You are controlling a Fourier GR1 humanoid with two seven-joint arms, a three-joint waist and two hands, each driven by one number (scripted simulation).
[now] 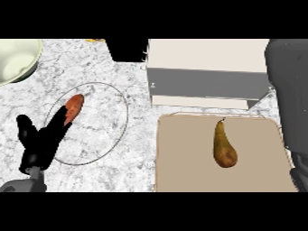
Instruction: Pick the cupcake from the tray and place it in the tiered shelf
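While you look for a cupcake, the head view shows only a pear [224,146] on the tray [183,171] beneath the tiered shelf [206,83]. Your left hand [39,140] hovers, fingers straight, holding nothing; your right hand is unseen. Nothing is placed yet.

The table [109,178] looks like grey-white speckled stone, marble-ish, with a smooth flat finish. The clear round plate [119,122] reads as glass, see-through with just a thin dark rim. On it, the orange-red elongated vegetable [73,108] has a matt, slightly blotchy skin. The beige rectangular tray [189,162] is plain and matt, no shine at all. The brownish-yellow pear [224,149] has a mottled, dull skin. The pale cream-green bowl [9,61] looks smooth, like glazed ceramic. The white-and-grey tiered shelf [206,74] is flat, matt panels. The black left robot hand [39,144] looks like matt plastic.
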